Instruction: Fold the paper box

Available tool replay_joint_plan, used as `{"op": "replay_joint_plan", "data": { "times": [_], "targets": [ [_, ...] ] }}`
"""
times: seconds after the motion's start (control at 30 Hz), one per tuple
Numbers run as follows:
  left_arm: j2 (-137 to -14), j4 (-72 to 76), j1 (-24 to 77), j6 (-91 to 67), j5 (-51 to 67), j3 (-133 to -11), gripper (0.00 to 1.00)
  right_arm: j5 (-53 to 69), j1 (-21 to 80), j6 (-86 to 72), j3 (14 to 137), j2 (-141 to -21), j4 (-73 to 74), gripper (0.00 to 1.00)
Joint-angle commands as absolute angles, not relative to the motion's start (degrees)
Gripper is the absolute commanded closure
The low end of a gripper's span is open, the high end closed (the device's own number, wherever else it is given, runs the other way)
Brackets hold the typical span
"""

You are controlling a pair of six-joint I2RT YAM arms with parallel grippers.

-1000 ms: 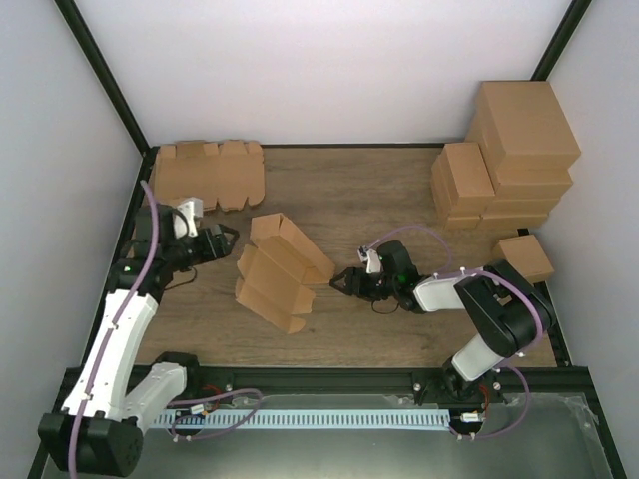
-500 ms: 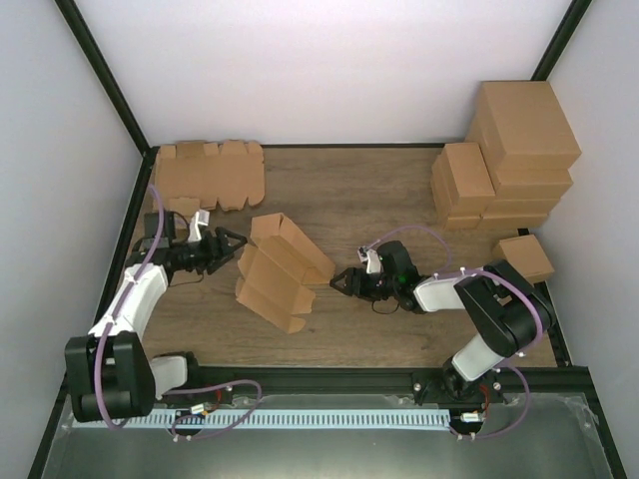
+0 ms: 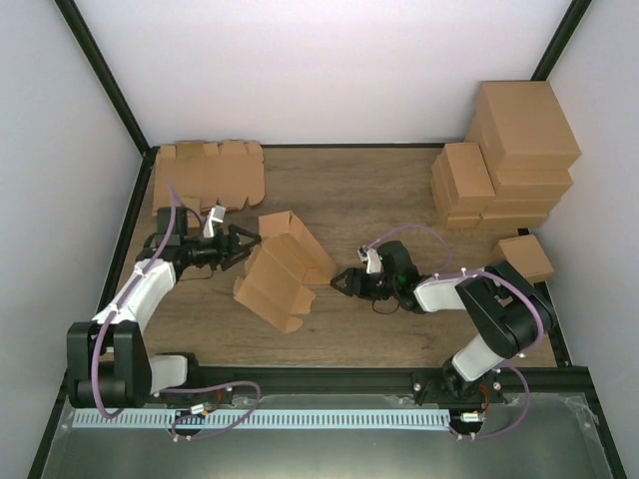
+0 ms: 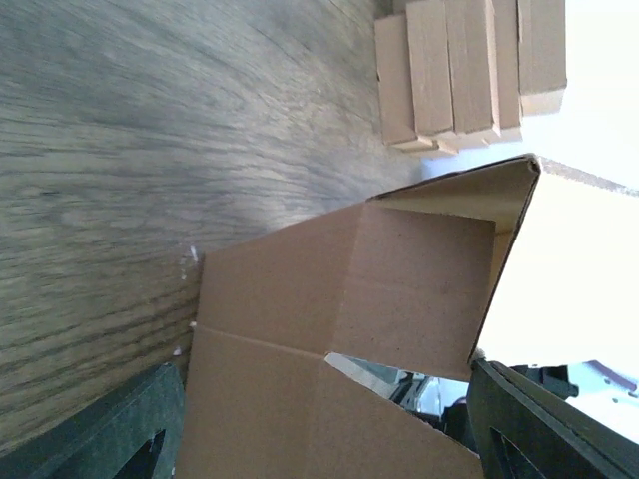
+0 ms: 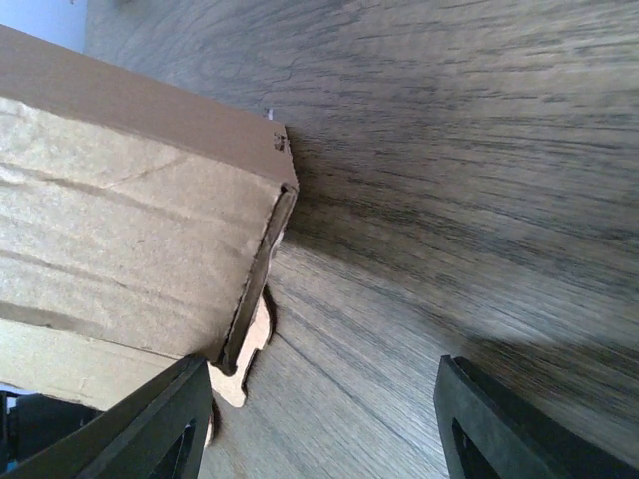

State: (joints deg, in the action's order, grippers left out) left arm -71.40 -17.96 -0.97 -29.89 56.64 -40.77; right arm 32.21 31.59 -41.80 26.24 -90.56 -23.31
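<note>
No legible text, label, brand or number anywhere in view. Only plain unprinted brown cardboard on the paper box (image 3: 275, 274) and the stacked cartons (image 3: 509, 150). Just bare wood grain on the tabletop (image 3: 369, 200).

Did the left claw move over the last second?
Yes. The left claw shifted rightward, away from the table's left rail, toward the paper box.

Through my right wrist camera, the paper box (image 5: 120, 210) fills the left side, resting on the wood-grain tabletop (image 5: 479, 150). My right pincer (image 5: 321, 371) has its dark fingers (image 5: 499, 424) spread apart at the bottom, a notched cardboard tab (image 5: 247, 361) just beside one.
</note>
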Motion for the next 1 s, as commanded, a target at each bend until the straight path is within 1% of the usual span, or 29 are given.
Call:
{"op": "replay_joint_plan", "data": {
  "times": [0.0,0.33,0.67,0.73,0.87,0.97],
  "targets": [
    [-72.61,-15.92,3.05,-29.66,57.47,-42.32,0.20,25.74,31.11,-39.05,26.16,-89.29,-14.83,0.36],
    [-75.57,-14.41,13.42,-30.94,54.10,-46.77,0.20,19.73,31.11,-35.94,27.13,-86.11,-7.41,0.35],
    [-78.35,-11.13,20.07,-32.50,52.09,-51.39,0.20,18.59,31.12,-34.04,26.00,-84.90,-6.83,0.34],
    [-79.13,-11.16,22.12,-32.43,51.77,-53.27,0.20,18.69,31.11,-33.93,25.40,-84.07,-6.63,0.31],
    [-81.47,-11.17,24.66,-32.34,50.48,-55.99,0.20,17.05,31.11,-33.84,24.99,-81.24,-4.11,0.17],
    [-83.14,-10.51,25.81,-32.55,50.09,-57.20,0.20,16.05,31.11,-34.18,24.93,-79.61,-1.68,0.09]
  ]
}}
